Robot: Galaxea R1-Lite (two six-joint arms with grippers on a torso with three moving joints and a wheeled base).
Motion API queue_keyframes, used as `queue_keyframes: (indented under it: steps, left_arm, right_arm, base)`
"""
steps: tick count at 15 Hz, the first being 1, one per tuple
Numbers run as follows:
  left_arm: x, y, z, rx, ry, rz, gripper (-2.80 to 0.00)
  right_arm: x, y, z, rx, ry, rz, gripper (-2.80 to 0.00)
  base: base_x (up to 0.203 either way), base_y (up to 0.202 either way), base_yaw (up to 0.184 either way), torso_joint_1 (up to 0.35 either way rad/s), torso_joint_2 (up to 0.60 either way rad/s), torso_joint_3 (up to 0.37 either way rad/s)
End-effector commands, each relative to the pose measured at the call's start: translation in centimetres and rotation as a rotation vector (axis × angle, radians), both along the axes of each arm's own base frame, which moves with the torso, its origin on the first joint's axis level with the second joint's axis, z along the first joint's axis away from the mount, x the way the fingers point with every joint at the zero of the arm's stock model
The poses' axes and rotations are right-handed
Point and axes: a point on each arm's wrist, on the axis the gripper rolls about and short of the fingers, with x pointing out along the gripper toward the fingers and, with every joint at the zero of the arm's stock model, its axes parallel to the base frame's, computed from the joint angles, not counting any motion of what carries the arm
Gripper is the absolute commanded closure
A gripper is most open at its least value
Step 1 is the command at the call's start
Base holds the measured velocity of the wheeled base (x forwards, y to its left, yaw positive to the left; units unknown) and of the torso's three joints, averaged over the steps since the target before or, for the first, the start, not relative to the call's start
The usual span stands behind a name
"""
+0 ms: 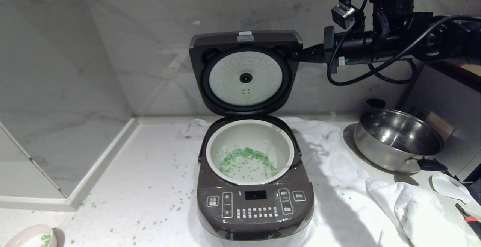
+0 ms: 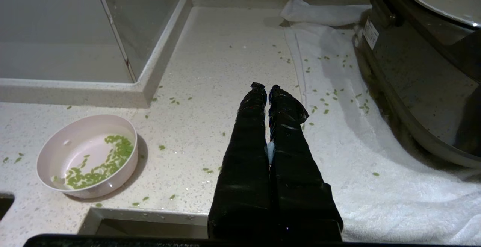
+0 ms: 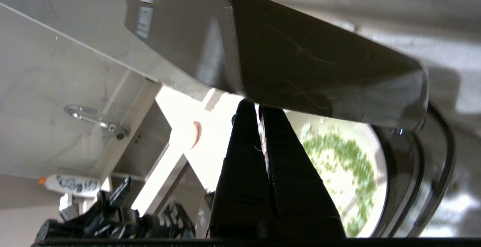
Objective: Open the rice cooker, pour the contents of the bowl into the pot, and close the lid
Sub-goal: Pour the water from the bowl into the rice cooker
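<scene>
counter [image 1: 150, 187], open lid [image 1: 246, 74], right gripper [image 3: 259, 108] beside it

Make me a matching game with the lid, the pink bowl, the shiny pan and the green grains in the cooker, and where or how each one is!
Things:
1. lid
2. bowl
3. steel pan
4. green grains

Places or states:
A. on the counter to the right of the rice cooker, on the white towel
B. standing up open, its white inner plate facing forward
C. scattered over the bottom of the white pot
D. on the counter at the near left, a few grains left inside

Pairs: 1-B, 2-D, 3-A, 4-C
</scene>
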Motion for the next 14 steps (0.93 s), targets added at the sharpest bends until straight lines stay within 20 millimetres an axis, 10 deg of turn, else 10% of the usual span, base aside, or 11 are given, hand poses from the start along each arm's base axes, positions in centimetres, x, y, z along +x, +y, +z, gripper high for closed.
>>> queue_keyframes:
  steps: [1,8,14]
  left_arm:
    - [0.0,0.0,0.0,0.000,-0.001,0.000,0.00]
    - [0.0,0.0,0.0,0.000,-0.001,0.000,0.00]
    - [0.0,0.0,0.0,0.000,-0.001,0.001,0.00]
  right_arm:
    - [0.1,-0.2,0.0,0.004,-0.002,-0.003,0.00]
    - [-1.4,-0.3,0.2,0.000,0.028,0.002,0.00]
    - [-10.0,1.4,1.2,-0.015,0.062,0.118,0.00]
  base:
    - [0.000,0.000,0.000,0.000,0.00,0.000]
    - [0.000,0.000,0.000,0.000,0.00,0.000]
    - [0.000,0.000,0.000,0.000,0.00,0.000]
